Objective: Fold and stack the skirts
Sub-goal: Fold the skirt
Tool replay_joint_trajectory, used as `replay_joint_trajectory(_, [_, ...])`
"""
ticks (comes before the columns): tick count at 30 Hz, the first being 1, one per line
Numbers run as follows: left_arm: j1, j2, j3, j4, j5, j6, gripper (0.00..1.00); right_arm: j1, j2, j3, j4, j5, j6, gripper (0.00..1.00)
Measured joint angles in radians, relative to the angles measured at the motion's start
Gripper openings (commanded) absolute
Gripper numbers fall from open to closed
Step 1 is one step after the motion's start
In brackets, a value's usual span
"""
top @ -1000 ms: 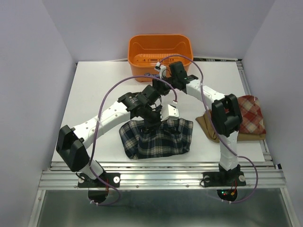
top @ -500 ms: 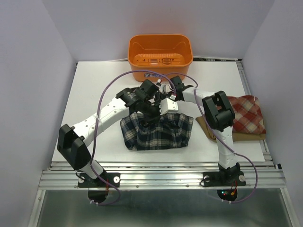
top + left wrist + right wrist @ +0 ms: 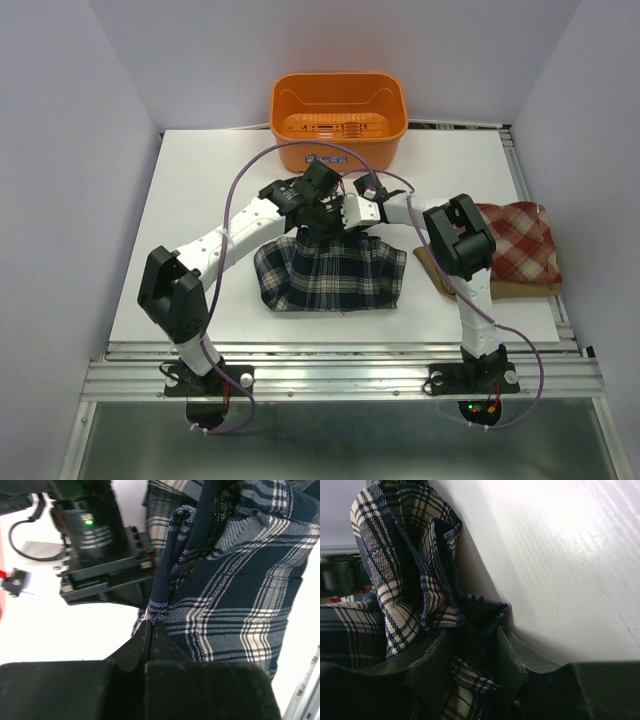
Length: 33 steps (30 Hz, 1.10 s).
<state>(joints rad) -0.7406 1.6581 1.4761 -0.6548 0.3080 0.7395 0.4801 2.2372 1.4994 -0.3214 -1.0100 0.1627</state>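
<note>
The navy-green-white plaid skirt [image 3: 335,278] lies bunched in the middle of the table. Both grippers meet at its far edge. My left gripper [image 3: 312,226] is shut on a thin fold of its hem [image 3: 162,605]. My right gripper [image 3: 345,212] is closing on a bunch of the same plaid cloth [image 3: 465,645], low against the table. The red-and-white plaid skirt [image 3: 525,240] lies at the right edge on top of the tan skirt [image 3: 440,265].
An orange plastic basket [image 3: 338,115] stands at the back of the white table [image 3: 200,200]. The right arm's elbow [image 3: 458,235] rises beside the stacked skirts. A metal rail [image 3: 330,375] runs along the near edge.
The right gripper has dropped and moved toward the near side, and the left gripper has moved toward the far edge of the plaid skirt, still holding it. The skirt is still bunched up on the table.
</note>
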Motion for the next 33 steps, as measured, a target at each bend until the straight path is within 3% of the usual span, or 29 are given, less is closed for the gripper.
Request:
replay_joint_trajectory(8, [0.023,0.007,-0.011,0.129,-0.068,0.028,0.0,0.001,0.0,-0.023,-0.001,-0.035,-0.009,0.42])
replay_joint_trajectory(26, [0.013,-0.065,-0.483,0.777,-0.183,0.049,0.0,-0.003,0.031,-0.009,-0.013,-0.093,-0.011,0.41])
replay_joint_trajectory(33, [-0.005,-0.066,-0.555,0.906,-0.219,0.049,0.0,-0.008,0.056,0.017,-0.035,-0.098,0.002,0.41])
